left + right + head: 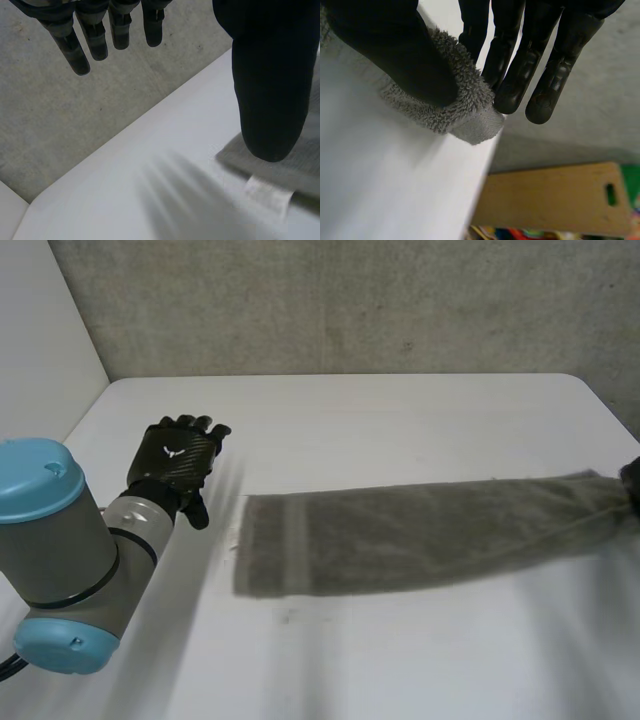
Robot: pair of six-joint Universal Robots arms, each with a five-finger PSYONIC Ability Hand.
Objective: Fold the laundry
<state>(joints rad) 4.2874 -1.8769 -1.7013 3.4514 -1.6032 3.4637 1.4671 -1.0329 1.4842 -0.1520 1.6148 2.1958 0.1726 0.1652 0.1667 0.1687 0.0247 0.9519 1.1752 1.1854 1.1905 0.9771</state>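
Note:
A grey towel (pixel 400 535) lies stretched in a long band across the white table (pixel 380 420), folded lengthwise, its left end square and its right end narrowing at the table's right edge. My right hand (pixel 630 485) is at that right end. In the right wrist view the thumb (pixel 390 45) and fingers (pixel 512 75) pinch the towel's fluffy corner (pixel 465 112) between them. My left hand (pixel 178 462) hovers left of the towel's left end, apart from it. Its fingers (pixel 90 42) hang straight and its thumb (pixel 270 90) stands over the towel's end (pixel 295 165), holding nothing.
A grey wall (pixel 350 300) runs behind the table. Beyond the table's right edge, on the floor, lies a wooden board (pixel 555 200) with some coloured things beside it.

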